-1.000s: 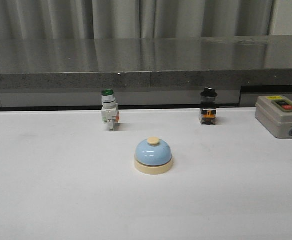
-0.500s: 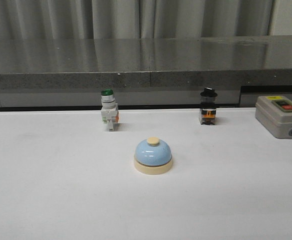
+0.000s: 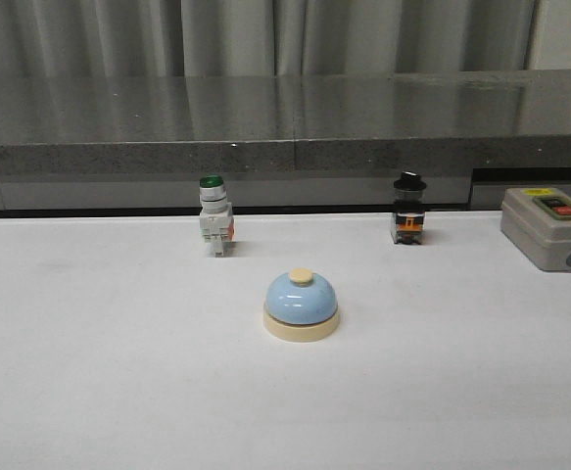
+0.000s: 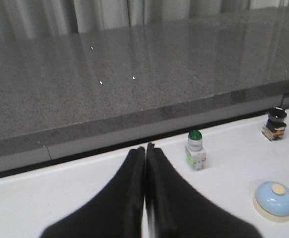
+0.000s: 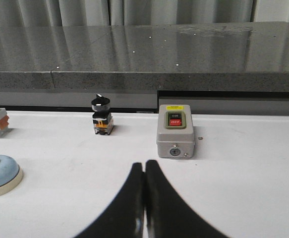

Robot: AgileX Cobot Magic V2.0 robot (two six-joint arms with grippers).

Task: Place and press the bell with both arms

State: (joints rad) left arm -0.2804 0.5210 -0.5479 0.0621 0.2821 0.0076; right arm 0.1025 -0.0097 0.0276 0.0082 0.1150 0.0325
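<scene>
The light-blue bell [image 3: 302,305] with cream base and cream button stands upright on the white table, near the middle. It also shows in the left wrist view as the bell [image 4: 274,199] and at the edge of the right wrist view as the bell [image 5: 0,175]. My left gripper [image 4: 145,147] is shut with nothing in it, well short of the bell. My right gripper [image 5: 144,164] is shut and empty too, off to the bell's right side. Neither arm appears in the front view.
A green-capped white switch [image 3: 214,227] and a black-knobbed switch [image 3: 408,220] stand at the table's far edge. A grey box with red and black buttons [image 3: 549,227] sits at the far right. A dark stone ledge [image 3: 285,127] runs behind the table.
The front view has shifted by a pixel or two; the bell and other objects keep their places on the table.
</scene>
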